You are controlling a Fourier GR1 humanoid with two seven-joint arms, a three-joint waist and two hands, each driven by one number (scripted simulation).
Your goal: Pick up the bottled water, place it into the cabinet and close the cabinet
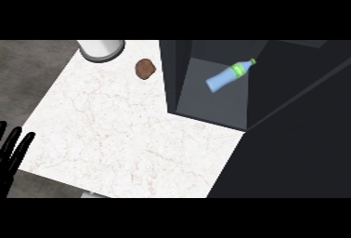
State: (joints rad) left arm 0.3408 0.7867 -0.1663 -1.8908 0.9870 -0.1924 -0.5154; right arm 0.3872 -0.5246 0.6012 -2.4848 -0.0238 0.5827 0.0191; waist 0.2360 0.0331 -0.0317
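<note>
The bottled water (231,75) is lying on its side inside the open cabinet (274,107), its green cap pointing toward the view's upper right. Left of the cabinet, on the white marble tabletop (123,135), a brown lump (145,69) is sitting near a white cylindrical container (100,49). Well away from the cabinet, the left robot hand (12,148) is resting at the view's left edge, fingers straight and apart, holding nothing.

Bottled water (230,75) lying inside open cabinet (205,100)
</note>
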